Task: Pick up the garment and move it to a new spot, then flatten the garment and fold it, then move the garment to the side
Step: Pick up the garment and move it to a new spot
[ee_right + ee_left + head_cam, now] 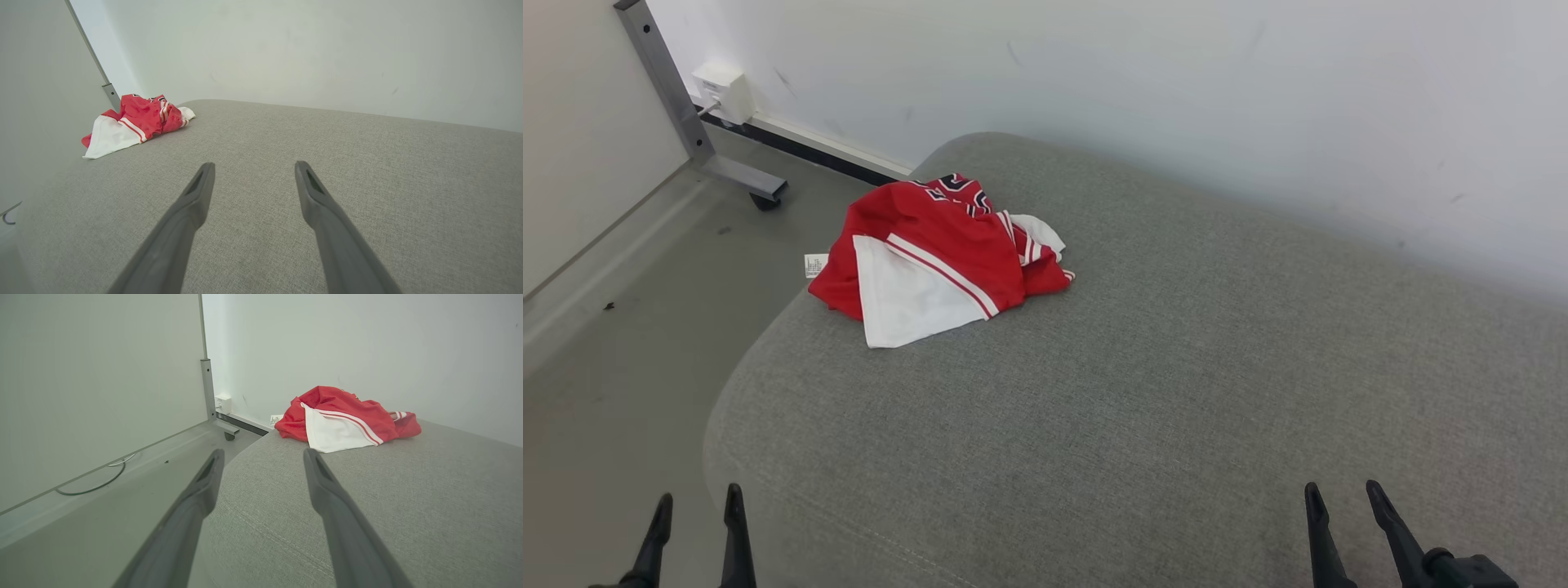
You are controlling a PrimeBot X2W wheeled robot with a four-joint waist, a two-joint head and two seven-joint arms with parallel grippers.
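Tools spread wide over a grey upholstered cushion (1176,392): the left tool (700,492) hangs at the cushion's near left edge, its two dark fingers well apart and holding nothing. In the left wrist view one finger lies over the floor (621,367) and the other over the cushion's rounded edge. The right tool (1342,485) hangs above the near right part of the cushion, its fingers equally wide and empty.

Well apart from both tools, the garment (939,253) lies in a crumpled heap at the cushion's far left corner, close to the white wall (1176,98). It is bright red, thin sportswear fabric, bunched and folded over itself. A white panel spreads flat toward the near side, edged by a red and white stripe. More white striped trim shows at the heap's right side, and dark markings with white outlines sit at its far edge; they are too creased to read. A small white label (815,265) sticks out at the heap's left side, at the edge of the cushion.

Beyond the cushion, a grey metal leg (678,98) on a dark caster stands on the floor by the wall, with a white socket box (725,91) just beside it.
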